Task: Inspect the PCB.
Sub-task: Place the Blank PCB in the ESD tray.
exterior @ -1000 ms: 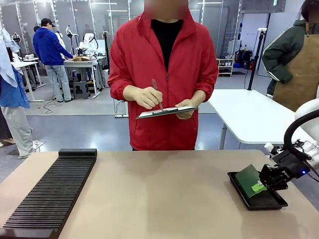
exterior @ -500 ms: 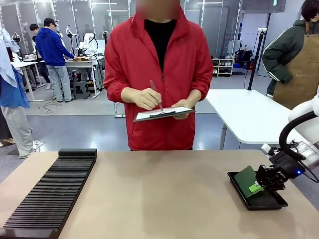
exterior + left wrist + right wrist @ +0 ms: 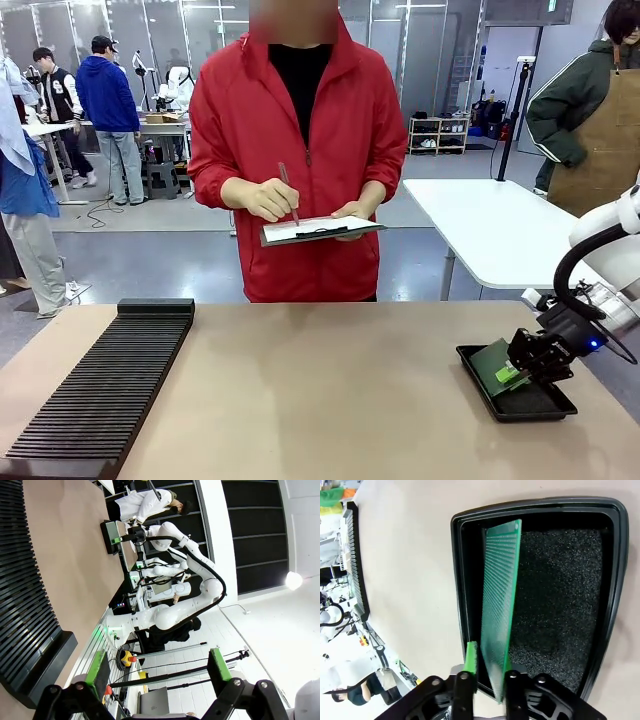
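Right wrist view, nearest item: right gripper [image 3: 485, 677], fingers rising from the bottom edge on either side of the lower edge of the PCB [image 3: 500, 615]; one green pad stands slightly off the board's face, so whether the jaws are pinching or letting go cannot be told. PCB: thin green perforated board, tilted on edge inside the black tray [image 3: 615, 580], its far corner resting near the tray's wall, its lower edge over the dark foam lining. Handling, by judgement: light, stiff, slick-faced and brittle at the corners; best taken by the bare edge, never flexed. Front view, same items: right gripper [image 3: 522, 368] low over the tray [image 3: 530, 408] at the table's right side, the right arm bent down from the picture's right, wrist pitched toward the PCB [image 3: 490, 362]. Left wrist view: left gripper [image 3: 157, 672] with fingers spread wide, nothing between them, raised off the table beside the black slotted rack [image 3: 22, 590]. Farther: rack [image 3: 100, 385] at table left. Farthest: person in a red jacket writing on a clipboard [image 3: 320, 229].
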{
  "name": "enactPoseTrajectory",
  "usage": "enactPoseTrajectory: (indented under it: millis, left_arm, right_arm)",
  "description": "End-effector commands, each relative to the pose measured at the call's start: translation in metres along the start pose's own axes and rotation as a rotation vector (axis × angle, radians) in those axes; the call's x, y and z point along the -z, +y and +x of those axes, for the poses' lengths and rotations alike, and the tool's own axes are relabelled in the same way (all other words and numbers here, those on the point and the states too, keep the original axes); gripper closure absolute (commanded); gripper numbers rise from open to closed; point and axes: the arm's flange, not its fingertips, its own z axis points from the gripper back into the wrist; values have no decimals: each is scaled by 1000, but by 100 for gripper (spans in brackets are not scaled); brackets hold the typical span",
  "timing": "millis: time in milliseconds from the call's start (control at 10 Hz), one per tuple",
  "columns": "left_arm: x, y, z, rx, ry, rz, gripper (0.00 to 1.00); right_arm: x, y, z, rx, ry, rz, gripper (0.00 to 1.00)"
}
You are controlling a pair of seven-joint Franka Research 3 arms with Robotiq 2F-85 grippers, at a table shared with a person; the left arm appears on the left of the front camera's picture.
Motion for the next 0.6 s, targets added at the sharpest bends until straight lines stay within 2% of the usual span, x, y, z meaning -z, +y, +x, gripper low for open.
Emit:
enactPoseTrajectory:
  millis: [0,100,200,400,500]
  left_arm:
    - [-1,0,-1,-2,2,15,0]
    - [-1,0,-1,-2,2,15,0]
    - [-1,0,-1,-2,2,15,0]
    - [-1,0,-1,-2,2,15,0]
    - [-1,0,-1,-2,2,15,0]
  right_arm:
    - [-4,15,-10,13,-11,-55,36]
    - [-6,16,-11,18,-15,-65,15]
    - [-10,21,-13,24,-23,-82,3]
    - [-14,37,-20,38,-47,-176,0]
    - [-16,46,-22,51,-89,-237,0]
